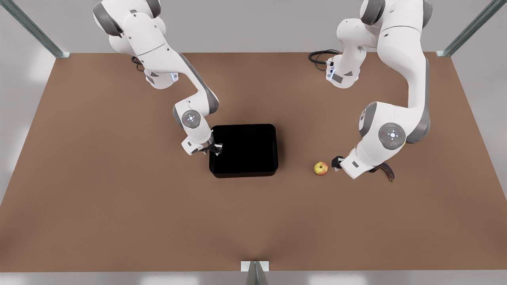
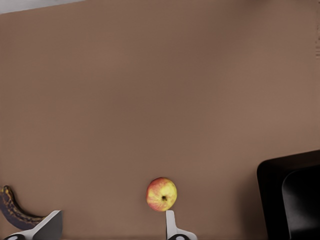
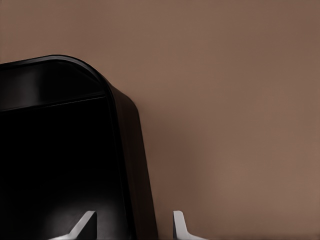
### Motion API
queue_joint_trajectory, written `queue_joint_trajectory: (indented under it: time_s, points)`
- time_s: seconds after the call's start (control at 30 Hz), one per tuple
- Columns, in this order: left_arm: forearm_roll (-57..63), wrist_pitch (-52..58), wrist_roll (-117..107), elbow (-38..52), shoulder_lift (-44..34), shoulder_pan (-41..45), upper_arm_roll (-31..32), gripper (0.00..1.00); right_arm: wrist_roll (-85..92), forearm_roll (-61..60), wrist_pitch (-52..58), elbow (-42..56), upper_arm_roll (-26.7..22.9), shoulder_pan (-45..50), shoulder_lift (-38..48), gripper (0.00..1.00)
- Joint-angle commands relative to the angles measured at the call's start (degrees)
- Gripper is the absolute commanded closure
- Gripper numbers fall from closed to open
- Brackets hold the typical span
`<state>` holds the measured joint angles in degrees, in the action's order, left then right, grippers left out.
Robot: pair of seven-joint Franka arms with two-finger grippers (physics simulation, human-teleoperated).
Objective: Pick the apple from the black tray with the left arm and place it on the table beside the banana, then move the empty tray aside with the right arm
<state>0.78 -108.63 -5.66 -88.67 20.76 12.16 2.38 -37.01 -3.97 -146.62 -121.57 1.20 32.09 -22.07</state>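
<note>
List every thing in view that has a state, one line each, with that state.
apple: out of the tray, resting on the table, held by nothing.
black tray: empty, flat on the table.
banana: lying on the table, apart from the apple.
left claw: open, raised well above the table, near the apple.
right claw: open, one finger on each side of the tray's wall.
table: bears the apple, tray and banana.

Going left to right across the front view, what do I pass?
Right gripper straddling the tray wall → black tray → apple → left gripper, open → banana.
</note>
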Motion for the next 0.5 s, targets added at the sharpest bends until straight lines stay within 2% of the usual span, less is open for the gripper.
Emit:
queue_joint_trajectory:
  time_s: [0.0, 0.03, 0.07, 0.1, 0.17, 0.23, 0.33, 0.4, 0.47]
  points:
    - [-0.08, 0.26, 4.96, 0.51, -0.19, -0.38, -0.01, 0.00, 2.21, -0.16, 0.11, 0.02, 0.03, -0.01, 0.01, 0.40]
    - [-0.69, 4.98, 5.13, 3.92, -0.89, -1.16, -0.53, 0.00, 2.21, -0.25, 0.19, 0.02, 0.03, -0.01, 0.01, 0.44]
    - [-3.06, 14.84, 5.40, 9.39, -1.94, -4.33, -0.89, 0.00, 2.21, -0.25, 0.19, 0.02, 0.11, -0.01, 0.01, 0.48]
    - [-4.56, 16.08, 5.48, 8.95, -6.25, -7.06, -0.62, 0.00, 2.21, -0.25, 0.19, 0.02, 0.12, -0.01, -0.08, 0.55]
    - [-3.15, 14.68, 5.40, 8.25, -5.55, -6.88, -0.36, 0.00, 2.21, -0.25, 0.19, 0.02, 0.12, -0.01, -0.08, 0.60]
    - [-2.80, 11.78, 5.05, 1.84, -8.89, -6.53, -0.18, 0.00, 3.70, -0.25, 0.28, 0.11, 0.12, -0.01, -0.08, 0.72]
    - [-2.80, 11.69, 4.69, 1.92, -8.71, -6.53, -0.27, 0.00, 3.79, -0.25, 1.42, 0.28, 0.12, -0.01, 0.10, 0.78]
    - [-2.72, 11.87, 4.69, 2.09, -8.63, -6.53, -0.19, 0.00, 3.88, -0.25, 1.77, 0.37, 0.12, -0.01, 0.44, 0.78]
    - [-2.72, 11.87, 5.05, 2.27, -8.45, -6.53, -0.19, 0.00, 5.10, -0.33, 7.74, 1.33, -0.06, -0.45, 4.75, 0.79]
